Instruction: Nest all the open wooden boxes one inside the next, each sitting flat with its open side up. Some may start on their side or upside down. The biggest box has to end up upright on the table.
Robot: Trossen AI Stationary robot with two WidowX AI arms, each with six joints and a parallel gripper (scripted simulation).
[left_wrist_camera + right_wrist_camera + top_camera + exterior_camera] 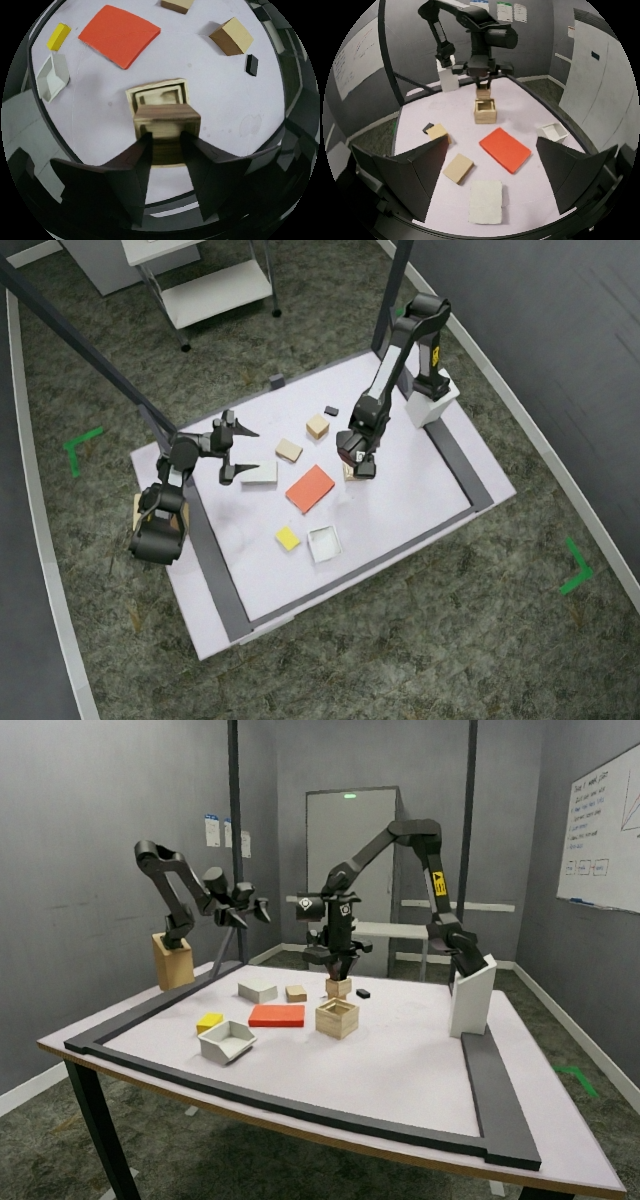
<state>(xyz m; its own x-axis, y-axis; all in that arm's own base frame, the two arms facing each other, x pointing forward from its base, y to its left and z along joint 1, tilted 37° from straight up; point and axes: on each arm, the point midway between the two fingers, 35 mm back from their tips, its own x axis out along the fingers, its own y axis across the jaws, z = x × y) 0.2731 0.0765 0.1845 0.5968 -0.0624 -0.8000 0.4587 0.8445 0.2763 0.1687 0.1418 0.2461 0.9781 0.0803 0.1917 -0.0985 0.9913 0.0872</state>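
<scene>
My left gripper (338, 974) is shut on a small wooden box (338, 988) and holds it just above a larger open wooden box (337, 1018) that sits upright near the middle of the table. In the left wrist view the small box (167, 120) hangs between the fingers, over the open top of the larger box (159, 96). In the top view the left gripper (359, 467) hides most of both boxes. My right gripper (253, 450) is open and empty, raised in the air above the white block, far from the boxes; it also shows in the exterior view (253, 918).
On the table lie a white block (260, 472), a flat tan block (288, 450), a tan cube (317, 426), a small black piece (331, 409), an orange slab (309, 488), a yellow block (287, 538) and a white open tray (324, 543). A dark raised border (460, 462) frames the work area.
</scene>
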